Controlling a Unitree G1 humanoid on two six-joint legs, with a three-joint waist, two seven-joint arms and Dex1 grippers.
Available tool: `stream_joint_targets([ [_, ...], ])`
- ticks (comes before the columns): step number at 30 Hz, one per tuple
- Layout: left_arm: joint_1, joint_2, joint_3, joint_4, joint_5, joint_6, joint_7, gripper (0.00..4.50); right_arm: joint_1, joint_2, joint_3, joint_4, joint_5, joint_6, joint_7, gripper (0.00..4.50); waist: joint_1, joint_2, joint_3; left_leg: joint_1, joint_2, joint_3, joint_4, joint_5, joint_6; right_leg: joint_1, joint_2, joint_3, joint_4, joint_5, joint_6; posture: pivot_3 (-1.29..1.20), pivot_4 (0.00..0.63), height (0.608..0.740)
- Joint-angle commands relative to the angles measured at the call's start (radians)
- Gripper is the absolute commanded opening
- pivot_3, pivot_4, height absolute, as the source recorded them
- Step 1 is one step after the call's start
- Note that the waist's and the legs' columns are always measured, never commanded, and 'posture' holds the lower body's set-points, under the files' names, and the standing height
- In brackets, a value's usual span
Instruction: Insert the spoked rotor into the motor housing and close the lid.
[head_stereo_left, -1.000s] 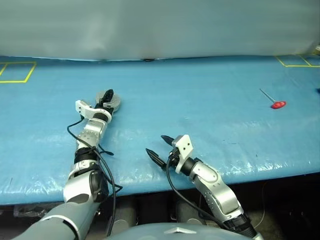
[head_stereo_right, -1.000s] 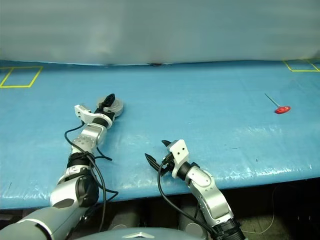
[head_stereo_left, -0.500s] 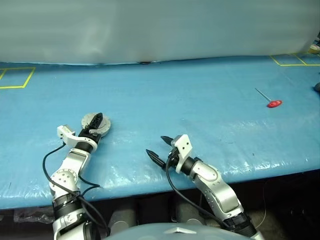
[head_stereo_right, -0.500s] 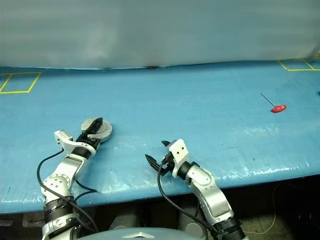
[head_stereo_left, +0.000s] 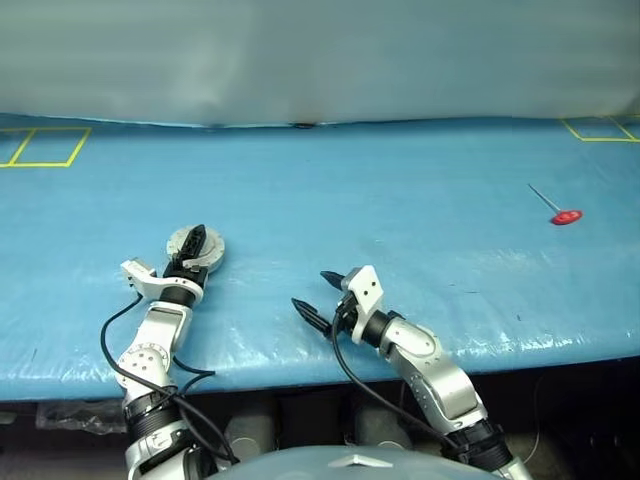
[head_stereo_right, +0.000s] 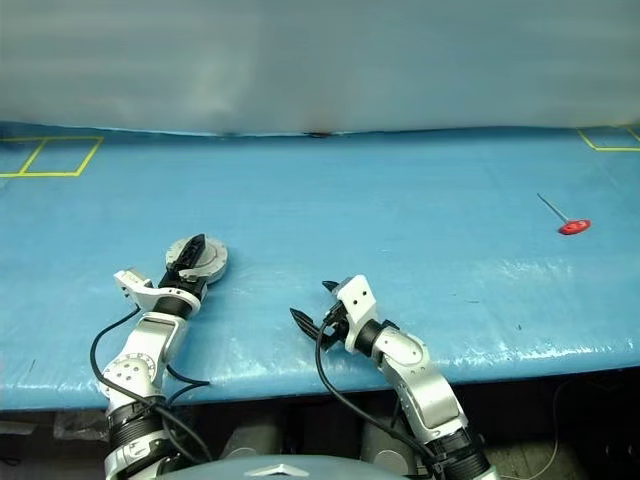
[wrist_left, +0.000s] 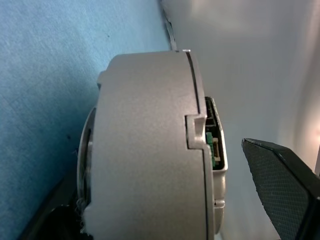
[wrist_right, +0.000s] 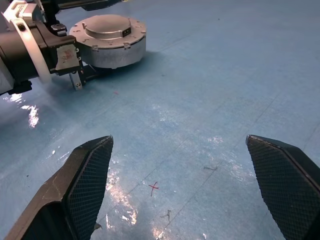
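Your left gripper (head_stereo_left: 190, 253) clasps the round grey metal motor housing (head_stereo_right: 197, 259), lid on, near-left on the blue table (head_stereo_left: 420, 200). Keep it level; the right gripper (head_stereo_left: 318, 295) stays spread, empty.

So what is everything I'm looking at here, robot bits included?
Motor housing: one, grey, round, lid on top, on the table's near left, between the left hand's fingers.
Lid: one, grey, sitting on the housing.
T-handled tool with red handle: one, thin shaft, far right of the table.
Yellow tape squares: outlines at the far left and far right corners.
Table: one, covered in blue sheet.
Wall: pale grey, behind the table.
Left hand: black fingers either side of the housing.
Right hand: black fingers open, holding nothing, near the front edge.
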Motion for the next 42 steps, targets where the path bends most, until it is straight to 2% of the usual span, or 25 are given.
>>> stream_joint_targets([
  [1,-0.033,-0.021,-0.027,0.069,0.012,-0.009,-0.007,3.79,0.009,-0.003,-0.012,-0.036,-0.001,0.006,-0.003,4.50,0.005,0.000,0.000,0.000,0.000,-0.001,0.000,0.000,0.000,0.000,0.000,0.000,0.000,0.000,0.000,0.00,0.150,0.740],
  [5,-0.110,-0.008,-0.025,0.122,0.018,-0.036,-0.032,2.45,0.009,-0.003,-0.010,-0.038,-0.006,0.012,-0.005,4.50,0.013,-0.002,0.001,-0.004,-0.001,-0.004,0.001,0.001,0.001,-0.001,0.000,-0.003,0.000,0.000,0.000,0.00,0.150,0.740],
  [12,-0.221,0.018,-0.011,0.191,0.045,-0.067,-0.048,2.42,0.003,0.003,-0.007,-0.036,-0.013,0.021,-0.005,4.50,0.008,-0.003,0.002,-0.017,-0.002,-0.007,0.002,0.002,-0.001,-0.006,0.001,-0.003,-0.001,0.002,0.002,0.00,0.150,0.740],
  [24,-0.507,0.091,0.037,0.504,0.161,-0.235,0.002,2.42,-0.005,0.016,0.000,-0.025,-0.026,0.022,-0.013,4.50,-0.002,-0.014,0.009,-0.018,-0.002,-0.008,0.002,0.005,-0.005,-0.006,0.002,-0.005,-0.003,0.005,0.008,0.00,0.150,0.740],
  [32,-0.583,0.114,0.053,0.607,0.209,-0.232,0.074,2.42,0.007,0.018,-0.002,-0.027,-0.028,0.022,-0.023,4.50,-0.002,-0.014,0.010,-0.019,-0.002,-0.008,0.001,0.004,-0.005,-0.007,0.002,-0.005,-0.004,0.006,0.010,0.00,0.150,0.740],
  [33,-0.584,0.115,0.055,0.611,0.210,-0.231,0.083,3.14,0.007,0.019,-0.002,-0.027,-0.027,0.022,-0.023,4.50,-0.002,-0.014,0.009,-0.019,-0.002,-0.008,0.001,0.005,-0.005,-0.007,0.002,-0.006,-0.004,0.006,0.010,0.00,0.150,0.740],
  [37,-0.581,0.120,0.064,0.617,0.219,-0.235,0.127,4.37,0.002,0.023,-0.001,-0.021,-0.028,0.021,-0.023,4.50,-0.002,-0.014,0.009,-0.017,-0.002,-0.008,0.001,0.005,-0.006,-0.005,0.002,-0.005,-0.004,0.006,0.010,0.00,0.150,0.740],
  [42,-0.562,0.126,0.066,0.605,0.236,-0.232,0.178,4.47,-0.001,0.027,0.001,-0.016,-0.028,0.021,-0.021,4.50,-0.016,-0.013,0.009,-0.015,-0.001,-0.008,0.001,0.006,-0.007,-0.005,0.002,-0.005,-0.002,0.006,0.010,0.00,0.150,0.740],
])
